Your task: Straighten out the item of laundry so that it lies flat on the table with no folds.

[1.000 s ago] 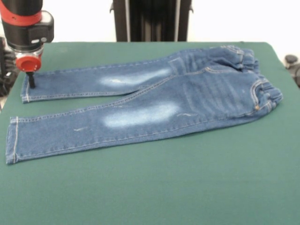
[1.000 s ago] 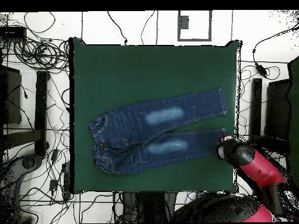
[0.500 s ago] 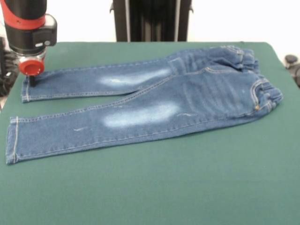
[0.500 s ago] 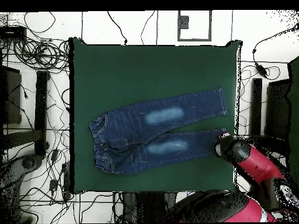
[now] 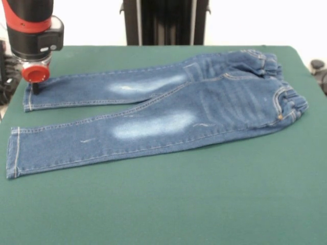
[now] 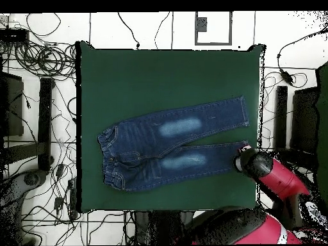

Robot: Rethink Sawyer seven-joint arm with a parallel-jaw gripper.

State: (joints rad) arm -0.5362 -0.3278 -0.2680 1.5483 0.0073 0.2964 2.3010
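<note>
Soft, light, limp denim jeans [image 5: 168, 109] spread almost flat mid-table [image 5: 214, 204], far-leg cuff right under the gripper [image 5: 34, 88]; jaw opening not discernible, no hold evident; likely drags rather than slides on felt, best pinched at cuff hem or waistband.

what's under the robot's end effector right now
The end effector hangs over the cuff end of the far leg of the jeans, which lie on the green table. Its tip hides the denim right beneath, so contact can't be confirmed.
</note>
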